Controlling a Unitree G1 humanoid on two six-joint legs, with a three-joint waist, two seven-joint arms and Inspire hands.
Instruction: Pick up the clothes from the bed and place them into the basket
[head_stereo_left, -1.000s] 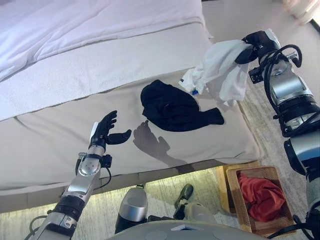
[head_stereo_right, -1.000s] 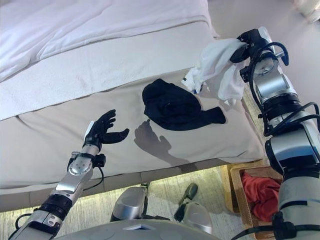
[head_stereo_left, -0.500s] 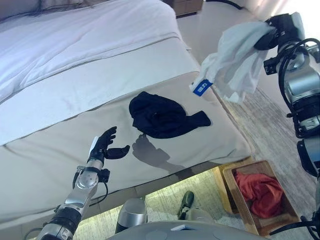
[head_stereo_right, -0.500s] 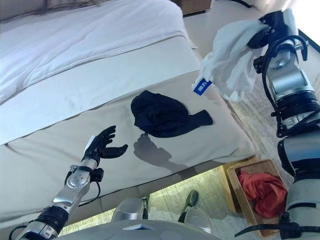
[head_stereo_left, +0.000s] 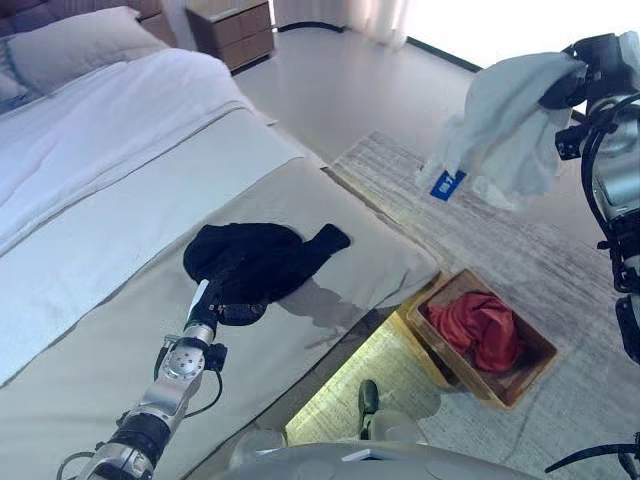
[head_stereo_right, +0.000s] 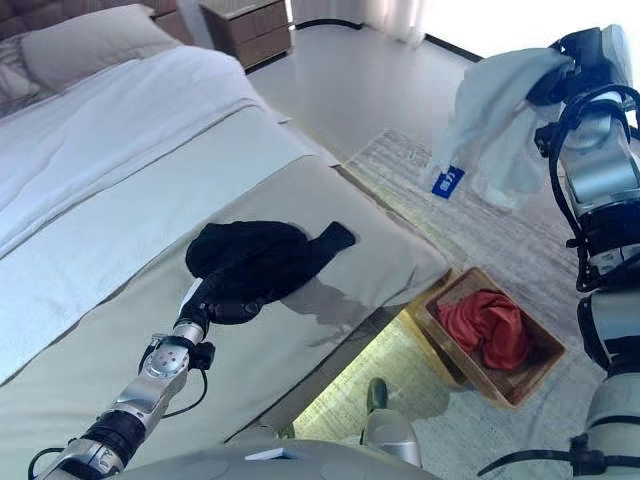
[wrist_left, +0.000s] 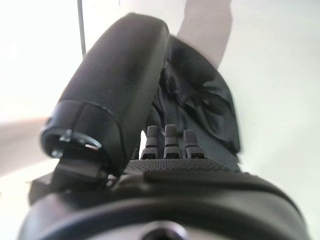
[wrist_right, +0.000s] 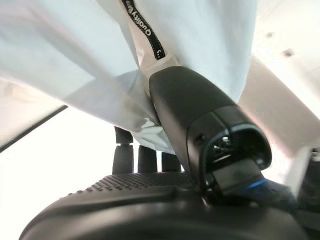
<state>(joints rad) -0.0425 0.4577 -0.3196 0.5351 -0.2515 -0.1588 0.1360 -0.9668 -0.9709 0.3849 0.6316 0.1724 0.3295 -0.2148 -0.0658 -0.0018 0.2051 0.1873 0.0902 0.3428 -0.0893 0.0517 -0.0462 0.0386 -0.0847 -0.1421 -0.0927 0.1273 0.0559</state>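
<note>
- Clothes: the white garment (head_stereo_left: 505, 125) hangs high at the far right, over the floor and up and to the right of the basket, pinched in the right hand (head_stereo_left: 598, 62), whose thumb and fingers clamp a bunched fold in the right wrist view. It looks light, limp and thin; it drapes long, with a blue tag (head_stereo_left: 446, 183) dangling at its low edge, so it will likely swing and trail. A bunched-up hold near the middle seems the safest.
- The bed (head_stereo_left: 120, 200) fills the left; the black garment (head_stereo_left: 255, 260) lies crumpled near its right near corner, soft and foldable, best taken by a raised fold.
- The rug (head_stereo_left: 520, 250) lies under the basket, off the bed's right edge.
- The basket (head_stereo_left: 440, 345), wooden, sits on the floor just beside the bed's corner, with a red garment (head_stereo_left: 478, 328) already lying in it. Its opening looks clear; the hanging cloth could catch a rim when lowered.
- The left hand (head_stereo_left: 228, 302) hovers above the near edge of the black garment, its fingers straight and relaxed in the left wrist view, gripping nothing.
</note>
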